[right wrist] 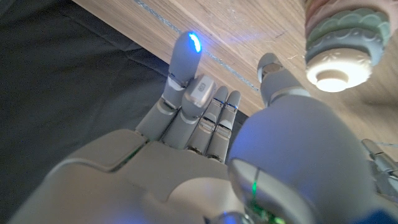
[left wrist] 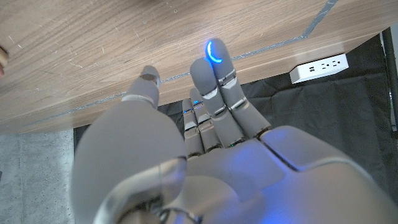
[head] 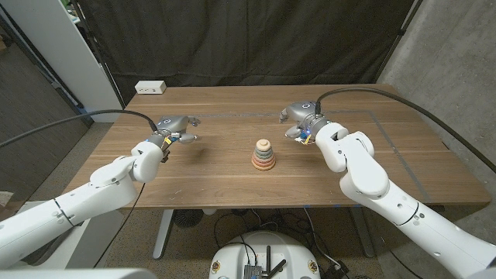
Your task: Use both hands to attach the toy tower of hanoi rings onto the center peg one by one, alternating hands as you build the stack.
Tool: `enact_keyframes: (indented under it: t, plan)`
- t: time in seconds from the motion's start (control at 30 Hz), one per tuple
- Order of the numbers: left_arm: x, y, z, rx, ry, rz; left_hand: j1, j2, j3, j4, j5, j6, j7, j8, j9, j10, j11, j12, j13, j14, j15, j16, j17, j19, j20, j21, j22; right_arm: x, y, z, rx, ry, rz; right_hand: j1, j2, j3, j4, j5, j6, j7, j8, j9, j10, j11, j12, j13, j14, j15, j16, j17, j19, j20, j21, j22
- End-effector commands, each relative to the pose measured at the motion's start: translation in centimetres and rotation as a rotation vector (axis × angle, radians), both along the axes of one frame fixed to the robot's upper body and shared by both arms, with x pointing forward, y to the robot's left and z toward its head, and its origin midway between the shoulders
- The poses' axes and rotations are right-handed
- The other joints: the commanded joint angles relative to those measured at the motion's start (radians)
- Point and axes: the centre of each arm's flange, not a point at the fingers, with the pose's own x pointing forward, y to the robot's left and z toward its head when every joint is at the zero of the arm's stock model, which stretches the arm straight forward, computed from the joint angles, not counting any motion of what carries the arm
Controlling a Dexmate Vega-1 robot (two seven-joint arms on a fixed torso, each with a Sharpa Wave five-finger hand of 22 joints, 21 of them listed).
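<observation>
The left robot hand [head: 177, 126] and right robot hand [head: 301, 115] hold nothing, fingers loosely apart — all the rings [head: 263, 155] look stacked mid-tabletop [head: 232, 182] — so pull back slowly, without bumping them.

The ring stack [head: 264, 155] is being shown in pastel bands of pink, grey-green, orange and cream. The table [head: 232, 178] is being seen as brown wood grain. Grey fingers with a blue light are being displayed on the left hand [head: 177, 126] and the right hand [head: 301, 115].
</observation>
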Motion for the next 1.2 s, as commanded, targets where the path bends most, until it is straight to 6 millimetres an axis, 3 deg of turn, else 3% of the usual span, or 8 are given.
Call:
enact_keyframes:
  t: [0.03,0.57,1.2]
  plan:
    - [-0.4,-0.4,0.3,-0.054,-0.015,0.019,-0.008,0.0,0.003,0.003,0.003,0.009,-0.003,0.009,0.003,0.009,0.005,-0.002,0.001,0.012,-0.065,0.003,0.004,0.004,-0.1,0.007,0.003,-0.3,-4.6,-1.9,0.217,-0.114,-0.025,0.0,0.012,0.008,0.002,0.008,-0.002,0.005,0.004,0.001,0.011,0.005,-0.001,0.006,0.006,0.001,0.009,-0.002,0.005,-0.002,0.009,0.003]
    - [-0.4,-1.9,0.3,-0.078,-0.025,0.025,-0.009,-0.006,0.006,-0.005,0.009,0.014,-0.002,0.007,0.002,0.016,0.003,-0.004,-0.002,0.043,-0.065,0.014,0.009,0.027,-0.103,0.019,0.003,0.8,-8.6,-3.0,0.334,-0.173,-0.061,-0.004,0.023,0.012,0.003,0.01,-0.012,0.014,-0.002,-0.001,0.016,0.012,-0.003,0.01,0.013,0.002,0.025,0.003,0.007,-0.002,0.013,0.003]
    - [0.2,-4.6,0.6,-0.067,-0.024,0.024,-0.012,-0.008,0.014,-0.006,0.013,0.02,-0.003,0.005,0.002,0.02,0.002,-0.005,-0.001,0.048,-0.065,0.006,0.001,0.028,-0.103,0.017,0.001,2.2,-10.2,-4.3,0.346,-0.17,-0.053,-0.007,0.036,0.017,0.003,0.013,0.009,0.016,0.003,-0.004,0.04,0.015,0.0,0.01,0.011,0.002,0.034,-0.001,0.01,-0.002,0.017,0.002]
